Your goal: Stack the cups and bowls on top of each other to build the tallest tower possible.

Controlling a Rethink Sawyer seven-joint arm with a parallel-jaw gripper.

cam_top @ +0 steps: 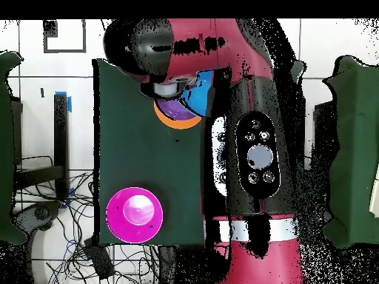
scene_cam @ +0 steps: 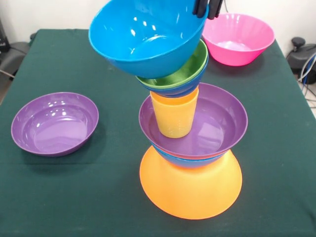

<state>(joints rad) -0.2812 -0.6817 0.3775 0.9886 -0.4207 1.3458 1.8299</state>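
1. While the tower stood mid-tabletop, the fingers pinched the rim of its tilted top blue bowl;
2. spare purple bowl sat apart, pink bowl behind.

a table draped in dark green cloth carries everything here. three things sit directly on the cloth. a shallow purple bowl rests upright by itself toward the left in the front view. a large pink bowl stands upright near the far right corner, well apart from the purple one; from overhead it shows as a bright round on the green. between them, nearer the front edge, a wide yellow-orange bowl lies upside down, its rim flat on the cloth.
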